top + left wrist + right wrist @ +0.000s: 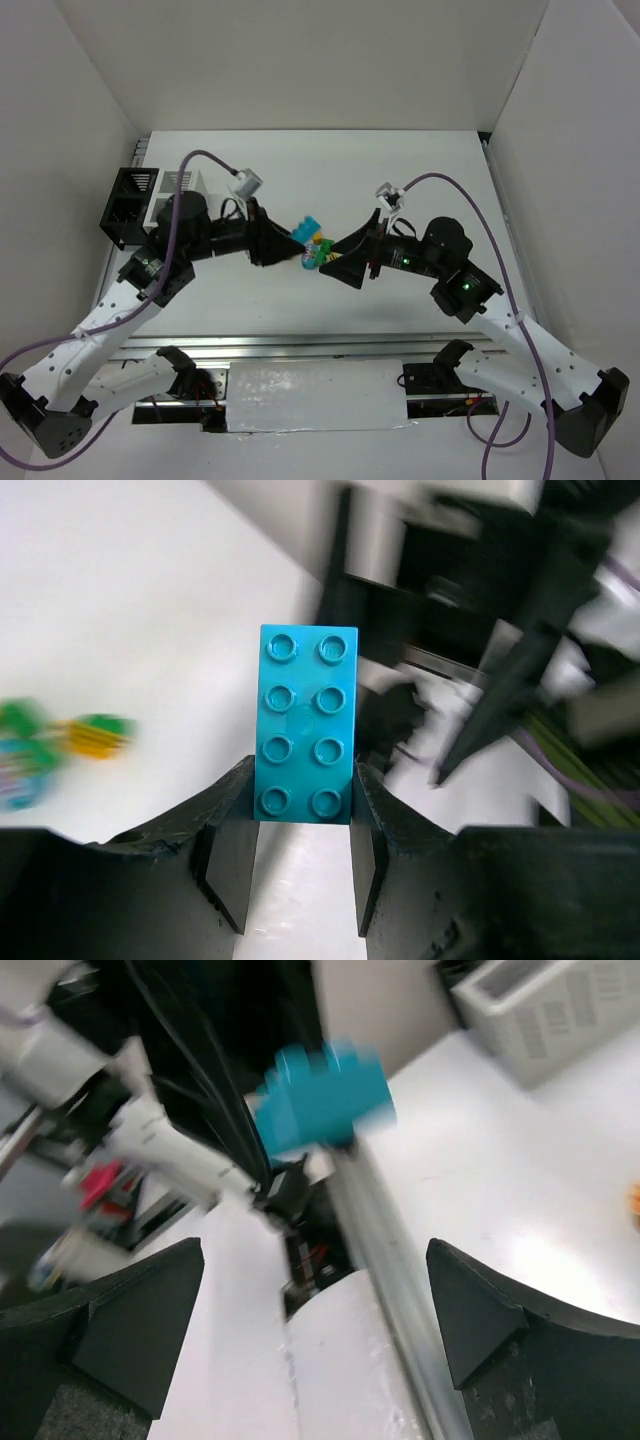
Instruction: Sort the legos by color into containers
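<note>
Teal brick is clamped endwise in your left gripper. Your right gripper, just right of it, gapes wide, holding nothing.

Brick between left pincer and right pincer; bins far left.

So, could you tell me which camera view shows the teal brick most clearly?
The left wrist view: the teal brick is sharp and near the middle of the frame, its studs countable, clamped in the left pincer. The right wrist view shows it only as a blur; the top view shows it tiny, from far above.
</note>
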Motion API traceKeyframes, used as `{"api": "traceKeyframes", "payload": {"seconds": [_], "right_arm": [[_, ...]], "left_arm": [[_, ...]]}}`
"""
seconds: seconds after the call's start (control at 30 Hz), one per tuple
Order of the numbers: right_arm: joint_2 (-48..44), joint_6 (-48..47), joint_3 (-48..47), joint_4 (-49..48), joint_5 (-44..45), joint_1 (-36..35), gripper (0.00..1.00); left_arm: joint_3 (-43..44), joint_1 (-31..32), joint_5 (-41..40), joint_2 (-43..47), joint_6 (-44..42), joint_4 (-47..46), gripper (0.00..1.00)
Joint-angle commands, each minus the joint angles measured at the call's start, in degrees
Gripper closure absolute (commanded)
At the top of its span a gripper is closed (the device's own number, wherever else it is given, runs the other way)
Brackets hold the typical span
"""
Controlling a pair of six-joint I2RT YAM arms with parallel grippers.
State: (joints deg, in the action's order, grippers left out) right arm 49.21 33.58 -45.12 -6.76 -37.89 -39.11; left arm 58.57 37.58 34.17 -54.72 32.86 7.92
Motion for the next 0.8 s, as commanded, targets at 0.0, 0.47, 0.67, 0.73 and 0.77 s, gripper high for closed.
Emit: {"api": "traceKeyframes", "payload": {"seconds": [0.0,0.47,0.67,0.73,0.77], "right_arm": [[-3.6,-2.2,-3.0,10.2,18.0,1.6,0.0],[-1.7,1.0,-0.8,16.4,27.4,2.8,0.0],[0.1,0.4,0.3,13.3,24.8,2.8,0.0],[1.2,0.1,0.2,12.9,24.5,2.9,0.0],[1.6,-0.1,0.0,12.7,24.4,2.9,0.0]], "left_arm": [[4.8,-11.2,-9.2,0.0,-3.4,10.3,1.0],[10.6,-61.9,-28.3,-14.2,7.7,29.0,1.0],[13.6,-66.9,-22.9,-19.4,10.4,27.1,1.0],[15.0,-67.6,-23.3,-21.6,10.4,26.7,1.0],[15.3,-68.2,-22.6,-23.2,10.3,26.8,1.0]]}}
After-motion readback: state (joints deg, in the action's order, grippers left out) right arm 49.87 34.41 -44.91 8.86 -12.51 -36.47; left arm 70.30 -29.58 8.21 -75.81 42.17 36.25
